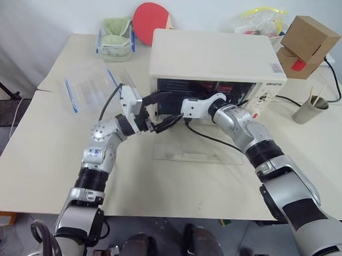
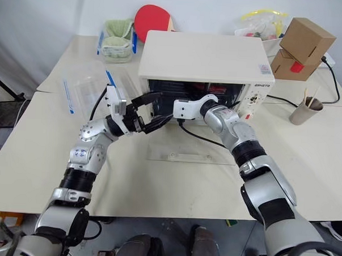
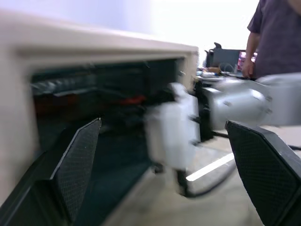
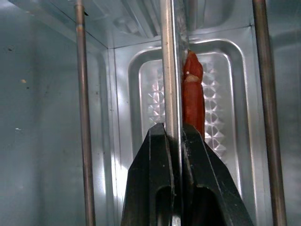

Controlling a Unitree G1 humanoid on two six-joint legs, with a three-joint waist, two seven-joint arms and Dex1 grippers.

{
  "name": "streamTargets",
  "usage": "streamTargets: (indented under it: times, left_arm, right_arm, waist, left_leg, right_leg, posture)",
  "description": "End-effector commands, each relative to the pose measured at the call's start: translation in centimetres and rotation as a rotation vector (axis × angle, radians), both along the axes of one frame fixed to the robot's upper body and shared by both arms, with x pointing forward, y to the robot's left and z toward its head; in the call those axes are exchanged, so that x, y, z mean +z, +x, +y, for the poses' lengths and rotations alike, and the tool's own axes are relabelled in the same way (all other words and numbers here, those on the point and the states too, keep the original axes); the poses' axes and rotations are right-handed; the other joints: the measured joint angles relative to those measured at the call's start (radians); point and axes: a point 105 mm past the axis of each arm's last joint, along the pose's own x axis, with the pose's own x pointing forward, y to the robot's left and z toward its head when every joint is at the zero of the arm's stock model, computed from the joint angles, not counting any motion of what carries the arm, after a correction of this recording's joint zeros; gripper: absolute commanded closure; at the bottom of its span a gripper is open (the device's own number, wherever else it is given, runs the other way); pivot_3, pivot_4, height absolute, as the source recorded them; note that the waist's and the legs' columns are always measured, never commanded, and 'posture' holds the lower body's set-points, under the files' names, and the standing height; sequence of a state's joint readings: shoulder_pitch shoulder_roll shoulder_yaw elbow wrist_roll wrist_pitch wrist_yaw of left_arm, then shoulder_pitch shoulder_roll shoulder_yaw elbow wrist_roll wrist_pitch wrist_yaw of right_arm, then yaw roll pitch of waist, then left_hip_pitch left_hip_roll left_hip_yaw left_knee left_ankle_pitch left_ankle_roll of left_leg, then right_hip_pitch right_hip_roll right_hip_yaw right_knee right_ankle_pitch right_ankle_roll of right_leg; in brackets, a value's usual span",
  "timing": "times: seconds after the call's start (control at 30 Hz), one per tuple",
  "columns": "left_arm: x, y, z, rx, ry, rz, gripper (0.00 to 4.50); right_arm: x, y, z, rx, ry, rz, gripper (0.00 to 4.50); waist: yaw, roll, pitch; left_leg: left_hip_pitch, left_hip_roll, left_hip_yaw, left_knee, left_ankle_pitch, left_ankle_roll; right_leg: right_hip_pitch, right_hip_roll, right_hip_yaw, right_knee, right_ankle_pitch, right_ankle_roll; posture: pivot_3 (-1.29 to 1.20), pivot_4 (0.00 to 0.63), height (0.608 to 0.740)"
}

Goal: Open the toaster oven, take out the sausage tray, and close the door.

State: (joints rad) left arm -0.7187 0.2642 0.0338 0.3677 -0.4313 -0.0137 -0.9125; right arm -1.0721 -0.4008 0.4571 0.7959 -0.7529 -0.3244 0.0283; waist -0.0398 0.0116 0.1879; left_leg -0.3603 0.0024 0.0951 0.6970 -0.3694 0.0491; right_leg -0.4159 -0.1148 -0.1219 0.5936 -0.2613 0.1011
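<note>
Lab or test room: pale tables [image 1: 39, 150], white backdrop, props, person [image 3: 275, 37] standing by.

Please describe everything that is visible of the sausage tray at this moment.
The sausage tray sits inside the toaster oven, whose door lies folded down flat on the table. It looks like shallow silvery metal, seen edge-on. One red sausage lies on it. The right claw is shut on the tray's edge, a thin strip of metal between its fingers. From the head views only red and dark shapes show inside the oven. The left claw is open near the oven's mouth, not touching the tray.
</note>
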Motion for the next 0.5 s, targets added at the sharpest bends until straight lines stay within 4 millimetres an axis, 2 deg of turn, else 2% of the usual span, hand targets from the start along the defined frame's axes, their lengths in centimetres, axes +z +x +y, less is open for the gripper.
streamTargets:
  times: [0.03,0.23,0.5]
  left_arm:
    - [1.7,0.2,1.0,-0.005,-0.063,-0.032,0.0]
    - [2.1,0.8,2.1,-0.008,-0.083,-0.011,0.0]
    - [2.8,1.3,3.0,-0.021,-0.105,0.019,0.0]
  right_arm:
    - [2.4,-1.6,1.4,0.09,0.062,-0.071,4.49]
    - [2.2,-2.8,1.1,0.105,0.054,-0.059,4.49]
    - [1.7,-5.9,0.5,0.143,0.035,-0.039,4.49]
  waist:
    - [-0.002,0.0,0.0]
    - [-0.006,0.0,0.0]
    - [-0.003,0.0,0.0]
  left_leg:
    - [0.0,0.0,0.0,0.0,0.0,0.0]
    - [-0.002,0.0,0.0,0.001,0.0,0.0]
    - [-0.002,0.0,-0.001,0.002,0.0,0.0]
  right_leg:
    - [0.0,0.0,-0.001,0.0,0.0,0.0]
    - [-0.001,0.0,-0.003,0.0,0.0,0.0]
    - [-0.002,0.0,-0.004,0.001,0.0,0.0]
  posture:
    - [0.0,0.15,0.74]
    - [0.0,0.15,0.74]
    - [0.0,0.15,0.74]
